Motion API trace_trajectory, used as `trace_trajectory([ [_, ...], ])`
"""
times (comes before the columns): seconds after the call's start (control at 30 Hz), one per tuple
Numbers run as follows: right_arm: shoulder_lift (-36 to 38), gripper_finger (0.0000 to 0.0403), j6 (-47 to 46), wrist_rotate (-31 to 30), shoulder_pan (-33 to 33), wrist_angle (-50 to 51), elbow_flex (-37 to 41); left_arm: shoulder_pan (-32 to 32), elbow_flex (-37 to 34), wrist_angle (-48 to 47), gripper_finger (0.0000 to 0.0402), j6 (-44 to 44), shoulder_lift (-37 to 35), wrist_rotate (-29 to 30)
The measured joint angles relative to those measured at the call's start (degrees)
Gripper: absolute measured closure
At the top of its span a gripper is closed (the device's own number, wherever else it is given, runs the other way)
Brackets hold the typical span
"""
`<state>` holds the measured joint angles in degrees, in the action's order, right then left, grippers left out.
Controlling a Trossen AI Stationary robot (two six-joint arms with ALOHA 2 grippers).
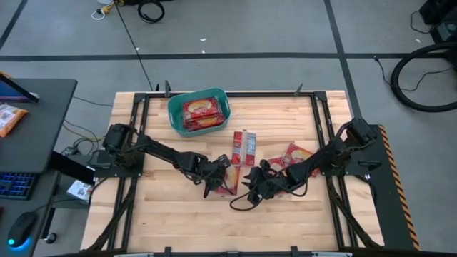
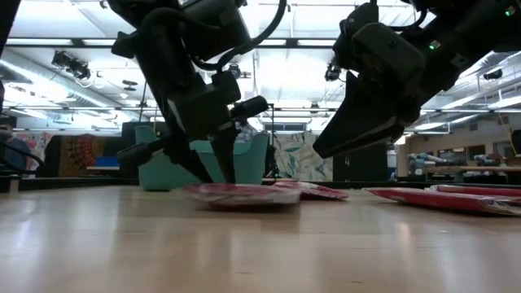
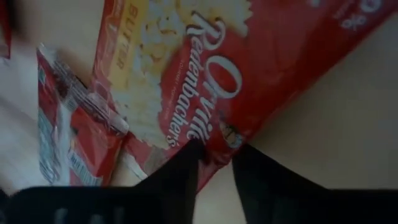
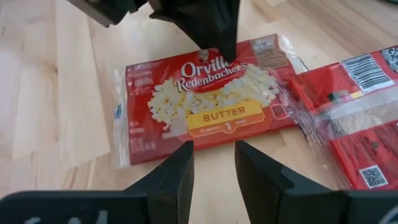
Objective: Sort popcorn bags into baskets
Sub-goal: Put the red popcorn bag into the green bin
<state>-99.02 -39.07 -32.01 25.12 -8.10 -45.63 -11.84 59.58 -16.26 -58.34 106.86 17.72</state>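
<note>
Right now both arms meet over the middle of the tabletop [image 1: 178, 228]. The left gripper [image 1: 214, 178] is down on a popcorn bag [image 4: 205, 99] lying flat on the wood, its fingers [image 3: 180, 177] closing on the bag's edge with only a narrow gap between them. The right gripper [image 1: 255, 187] hovers just beside the same bag, fingers [image 4: 171, 177] slightly apart and holding nothing. Just beyond, one more bag [image 1: 244, 147] lies with its end against that one, and a few others [image 1: 296, 157] overlap under the right arm. Farther back stands the teal basket [image 1: 173, 107], with at least one bag [image 1: 201, 114] already inside. My guess is the job is partly done: several bags on the wood are not yet sorted.
</note>
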Motion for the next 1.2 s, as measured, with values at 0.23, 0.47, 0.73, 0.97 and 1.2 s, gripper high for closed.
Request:
trace_trajectory([
  [0.23,0.0,0.0282,-0.4,-1.0,0.4,0.0,0.0,-0.7,0.1,-2.3,0.0385,8.7,-0.9,-0.5],
  [0.47,0.0,0.0282,0.0,-1.0,0.4,0.5,0.0,-1.0,0.0,-10.3,0.0381,13.2,-7.7,1.0],
  [0.73,0.0,0.0282,2.3,-1.0,-0.1,0.4,0.0,-0.9,0.0,-20.9,0.0384,19.2,-19.1,11.2],
  [0.97,0.0,0.0282,3.8,-1.0,-1.2,0.1,0.0,0.8,0.0,-23.9,0.0384,23.4,-25.6,19.7],
  [1.2,0.0,0.0282,5.9,-1.0,-1.7,-1.4,0.0,10.6,0.0,-25.0,0.0384,35.9,-25.8,22.2],
])
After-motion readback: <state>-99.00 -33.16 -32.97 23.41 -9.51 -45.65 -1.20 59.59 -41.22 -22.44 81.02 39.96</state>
